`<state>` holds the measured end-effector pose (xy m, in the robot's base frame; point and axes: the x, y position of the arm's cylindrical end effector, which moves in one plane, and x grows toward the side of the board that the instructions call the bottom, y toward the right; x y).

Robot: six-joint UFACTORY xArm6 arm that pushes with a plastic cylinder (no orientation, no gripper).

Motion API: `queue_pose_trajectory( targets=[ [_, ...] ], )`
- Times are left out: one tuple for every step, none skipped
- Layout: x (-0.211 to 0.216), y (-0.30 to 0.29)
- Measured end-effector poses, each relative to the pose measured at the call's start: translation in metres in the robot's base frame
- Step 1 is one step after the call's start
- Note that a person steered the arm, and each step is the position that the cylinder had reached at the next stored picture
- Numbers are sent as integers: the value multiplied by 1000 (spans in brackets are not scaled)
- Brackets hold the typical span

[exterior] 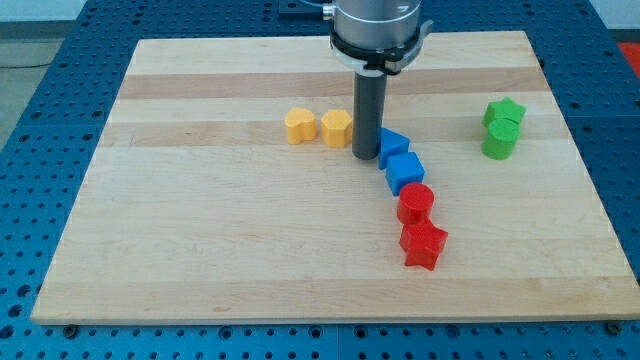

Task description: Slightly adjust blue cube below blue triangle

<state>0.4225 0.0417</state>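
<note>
Blue cube [405,171] sits just below the blue triangle [392,146] — touching it. My tip [366,155] rests against that triangle's left side — no fingers, only 1 rod.

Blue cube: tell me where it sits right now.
The blue cube lies just right of the board's centre, directly below and touching the blue triangle, with the red cylinder against its lower edge. My tip is up-left of it, beside the triangle.

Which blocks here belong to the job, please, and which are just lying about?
Job: blue cube; blue triangle; my tip, beside the triangle's left.
Lying about: yellow heart; yellow block; red cylinder; red star; green star; green block.
</note>
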Motion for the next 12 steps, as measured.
queue_pose_trajectory(
  targets=[
    [0, 11],
    [0, 19],
    [-9, 19],
    [-12, -1],
    [9, -14],
    [35, -15],
    [49, -13],
    [50, -12],
    [50, -9],
    [50, -1],
    [50, 3],
    [50, 5]
  ],
)
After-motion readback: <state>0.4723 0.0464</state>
